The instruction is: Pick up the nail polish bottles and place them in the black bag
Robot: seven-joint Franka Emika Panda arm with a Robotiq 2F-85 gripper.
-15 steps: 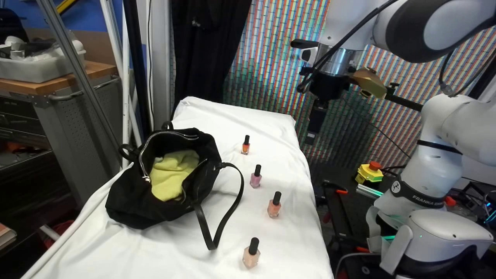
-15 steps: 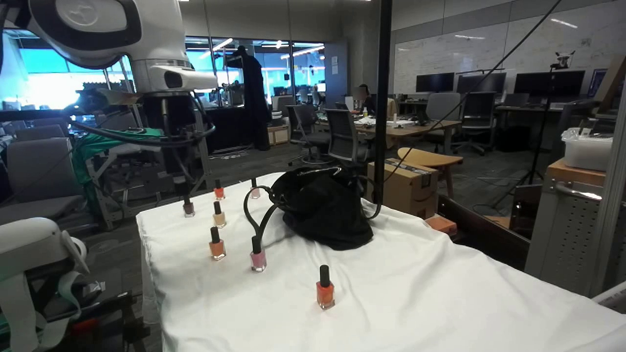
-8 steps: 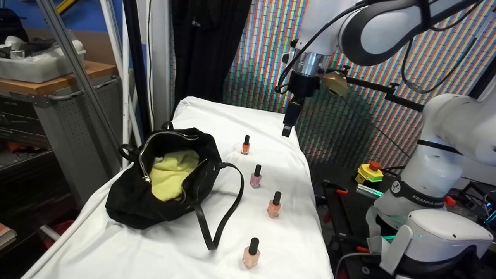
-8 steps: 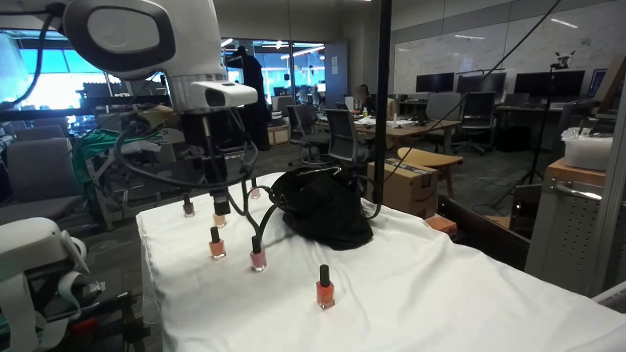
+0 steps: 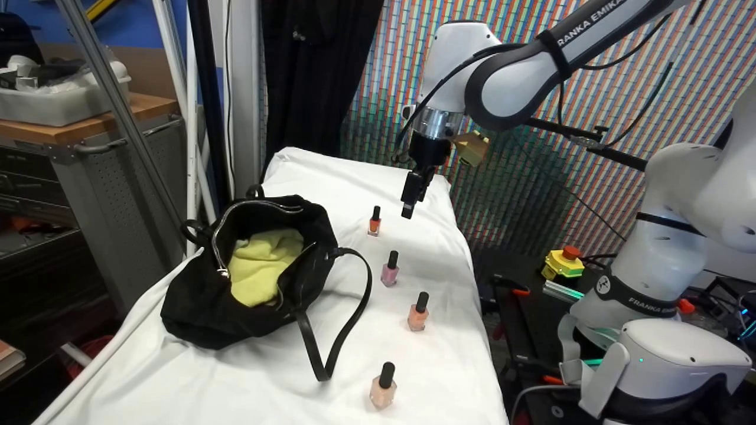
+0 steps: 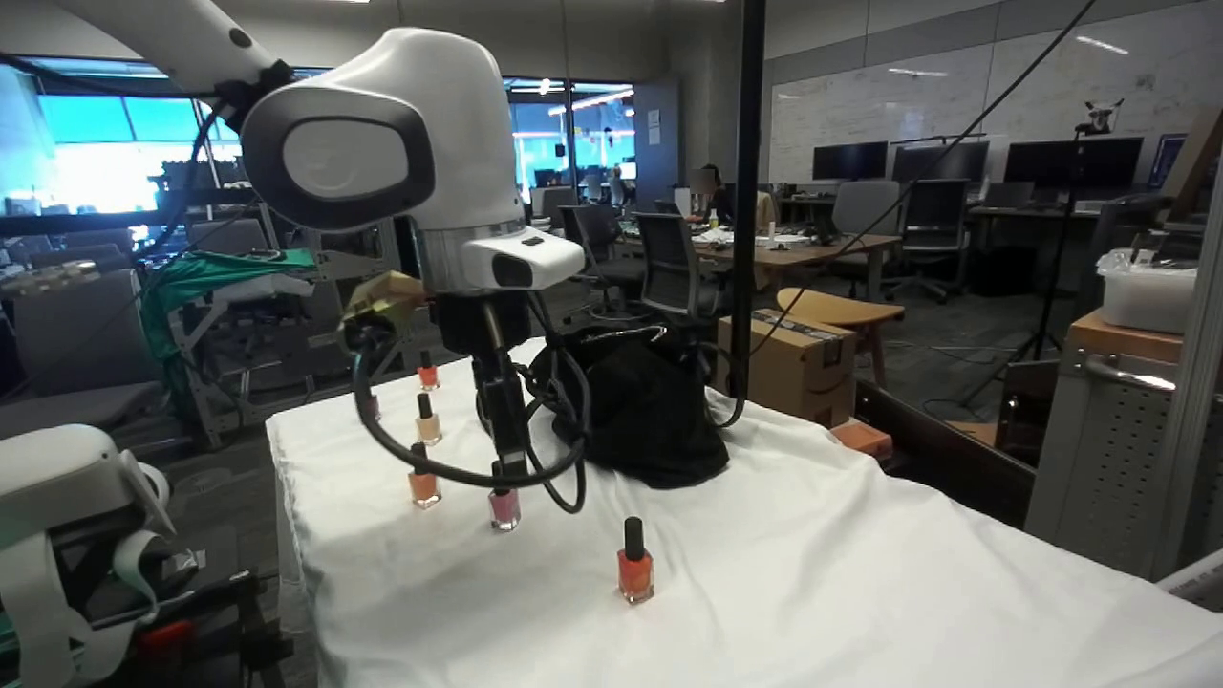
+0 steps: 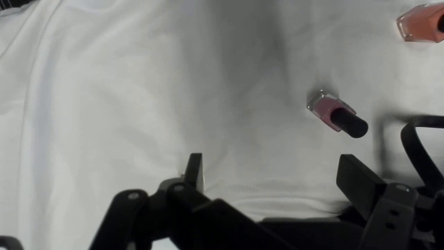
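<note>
plainly, tool (image 7: 271,166) hovers, spread wide apart, white cloth (image 7: 131,114) showing through its gap.

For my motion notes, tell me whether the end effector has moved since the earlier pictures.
Yes. In both exterior views, the end effector has shifted toward the black bag, which has stayed put on the white cloth.

Soft black fabric handbag (image 5: 201,316) with yellow-green fabric interior (image 5: 266,265), plain white draped sheet (image 5: 455,378)
Black caps (image 5: 387,374) top boxy little glass nail polish bottles (image 6: 634,575): orange-red bottle (image 5: 374,226), mauve-pink bottle (image 5: 389,275), coral bottle (image 5: 417,319), pale beige bottle (image 5: 383,394); the tall backdrop (image 5: 390,82) runs striped in red, green, pale yellow and pale blue
</note>
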